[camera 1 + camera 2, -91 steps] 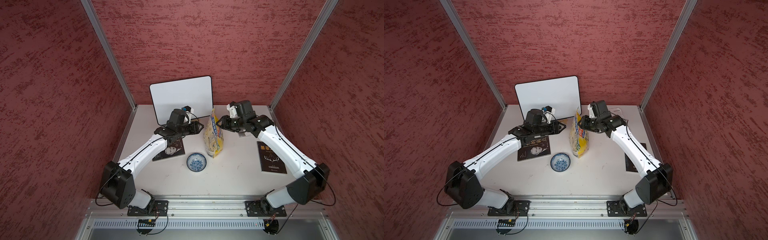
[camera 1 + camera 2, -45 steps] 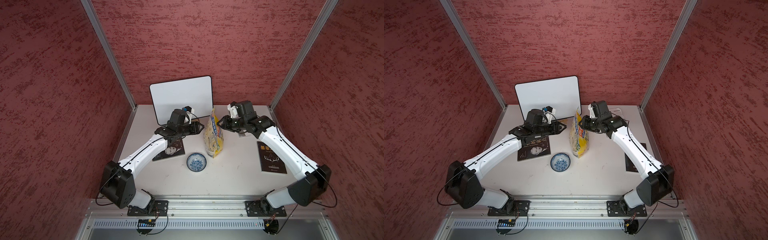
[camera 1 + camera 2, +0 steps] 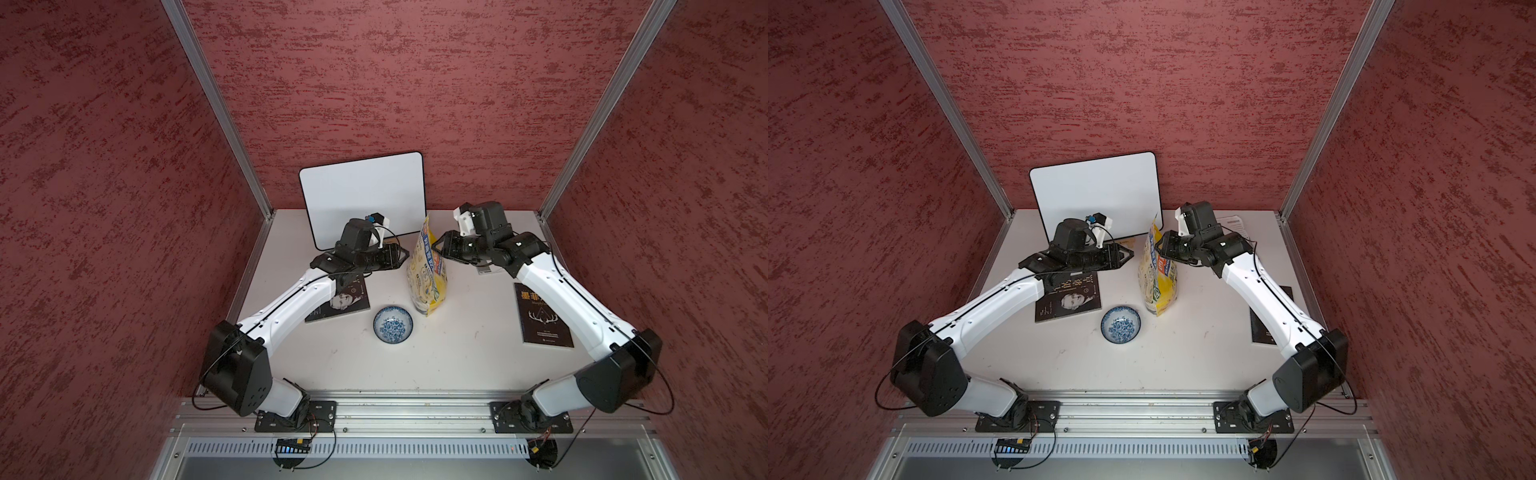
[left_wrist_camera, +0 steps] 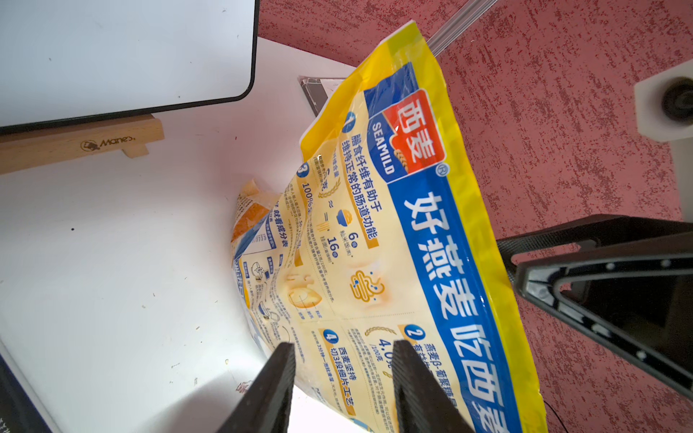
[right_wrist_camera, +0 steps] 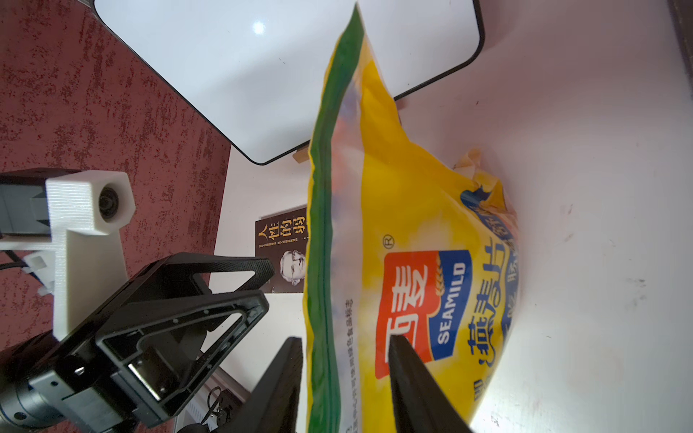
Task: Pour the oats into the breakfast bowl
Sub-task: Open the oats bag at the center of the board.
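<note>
R tool (image 5: pixel 345 378) has its jaws either side of the oat pouch (image 3: pixel 428 270) top edge, not clearly pinched yet, can't tell if it grips. L tool (image 3: pixel 403 259) sits parted, just beside the pouch, holding nothing. Pouch stands upright on the worktop (image 3: pixel 457 353), bowl (image 3: pixel 392 324) empty just in front. Looks like the grasp/opening step; next needs a firm hold, then lift & tip over the bowl.

I count one tall yellow plastic oat pouch (image 3: pixel 428 270), one small round blue-patterned white porcelain bowl (image 3: pixel 393 324), two dark flat books (image 3: pixel 340 301) (image 3: pixel 542 316), one white rectangular board (image 3: pixel 363 195).
</note>
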Action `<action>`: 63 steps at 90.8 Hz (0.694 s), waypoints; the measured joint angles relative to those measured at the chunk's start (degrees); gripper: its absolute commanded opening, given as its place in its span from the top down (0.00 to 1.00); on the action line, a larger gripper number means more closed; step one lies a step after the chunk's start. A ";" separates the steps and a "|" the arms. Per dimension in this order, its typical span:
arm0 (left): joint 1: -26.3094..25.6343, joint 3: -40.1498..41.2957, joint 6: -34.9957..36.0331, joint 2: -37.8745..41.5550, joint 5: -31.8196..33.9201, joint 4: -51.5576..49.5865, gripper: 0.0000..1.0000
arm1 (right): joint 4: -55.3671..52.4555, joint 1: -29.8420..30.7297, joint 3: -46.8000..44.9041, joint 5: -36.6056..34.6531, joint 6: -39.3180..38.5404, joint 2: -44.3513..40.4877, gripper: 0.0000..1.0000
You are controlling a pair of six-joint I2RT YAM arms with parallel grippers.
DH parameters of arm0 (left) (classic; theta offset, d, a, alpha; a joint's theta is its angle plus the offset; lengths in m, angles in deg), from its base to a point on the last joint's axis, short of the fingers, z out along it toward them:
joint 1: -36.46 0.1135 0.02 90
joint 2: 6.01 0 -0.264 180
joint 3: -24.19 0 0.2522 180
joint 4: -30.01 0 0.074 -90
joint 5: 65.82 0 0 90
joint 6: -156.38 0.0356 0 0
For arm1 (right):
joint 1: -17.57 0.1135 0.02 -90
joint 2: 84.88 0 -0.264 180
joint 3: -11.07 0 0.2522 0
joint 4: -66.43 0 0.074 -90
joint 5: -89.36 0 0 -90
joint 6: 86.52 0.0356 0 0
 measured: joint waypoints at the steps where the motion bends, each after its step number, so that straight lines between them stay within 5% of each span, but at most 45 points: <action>1: 0.00 0.00 0.00 -0.02 0.02 0.00 0.53 | 0.00 0.00 0.00 0.00 0.00 0.00 0.58; 63: -0.02 0.00 0.00 -0.39 0.00 0.00 0.52 | -0.72 0.79 0.00 -1.11 -0.02 0.22 0.66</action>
